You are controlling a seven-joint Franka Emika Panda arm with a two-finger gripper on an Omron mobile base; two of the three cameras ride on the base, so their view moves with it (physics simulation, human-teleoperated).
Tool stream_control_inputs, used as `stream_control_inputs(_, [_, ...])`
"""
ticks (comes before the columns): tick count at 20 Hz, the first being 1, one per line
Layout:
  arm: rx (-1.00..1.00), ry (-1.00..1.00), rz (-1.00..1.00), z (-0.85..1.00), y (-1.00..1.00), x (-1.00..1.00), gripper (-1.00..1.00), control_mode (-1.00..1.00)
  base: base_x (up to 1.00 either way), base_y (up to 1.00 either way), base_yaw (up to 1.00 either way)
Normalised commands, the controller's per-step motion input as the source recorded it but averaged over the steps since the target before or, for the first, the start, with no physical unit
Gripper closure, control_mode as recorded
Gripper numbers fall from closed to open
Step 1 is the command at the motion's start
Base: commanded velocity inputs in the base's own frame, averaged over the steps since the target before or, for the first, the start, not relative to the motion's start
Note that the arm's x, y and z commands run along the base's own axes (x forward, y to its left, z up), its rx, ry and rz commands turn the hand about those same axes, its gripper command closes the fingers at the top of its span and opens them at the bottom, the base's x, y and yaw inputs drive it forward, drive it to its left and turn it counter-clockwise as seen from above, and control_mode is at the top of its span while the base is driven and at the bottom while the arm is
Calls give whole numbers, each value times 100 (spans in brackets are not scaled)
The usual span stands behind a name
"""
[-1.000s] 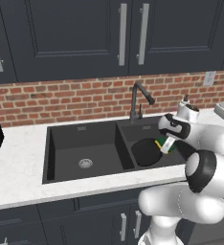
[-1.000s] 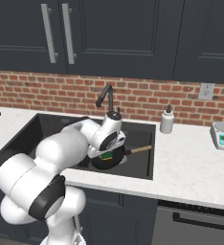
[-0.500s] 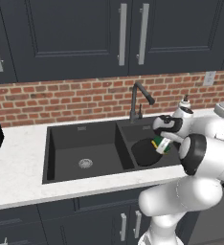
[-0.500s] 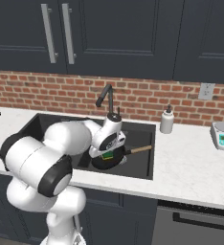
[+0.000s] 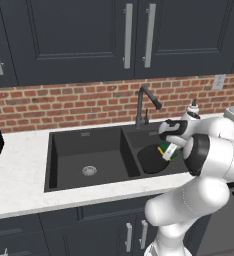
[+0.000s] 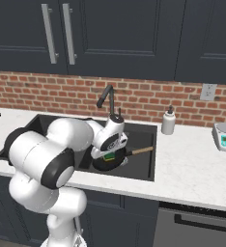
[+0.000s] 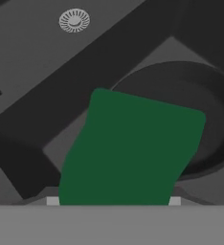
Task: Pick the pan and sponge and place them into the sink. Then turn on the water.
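Resting in the right basin of the sink (image 5: 86,145), the pan (image 5: 151,160) lies flat on the basin floor, its wooden handle (image 6: 142,150) pointing right toward the basin wall. The sponge (image 7: 130,153) hangs just above the pan, clamped between the jaws of the gripper (image 5: 168,151); its green top faces the hand camera and covers the fingertips there, so the contact points themselves cannot be made out. From the left base view a sliver of yellow shows beside the green. The left basin holds nothing but its round silver drain (image 5: 89,170). The faucet (image 5: 145,102) stands at the far edge between the basins, spout angled right. The arm hides the right part of the pan and the right basin's drain. A white soap dispenser (image 6: 168,120) stands on the counter (image 6: 197,164) right of the sink, with a scale (image 6: 225,136) farther right.
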Motion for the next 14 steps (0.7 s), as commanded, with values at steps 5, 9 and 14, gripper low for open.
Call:
stream_control_inputs(5, [-1,-1,0,-15,1,5,100,-100,0,0,0])
stream_control_inputs(9, [-2,-2,0,-15,0,3,100,-100,0,0,0])
stream_control_inputs(14, [-3,-5,0,-3,2,5,100,-100,0,0,0])
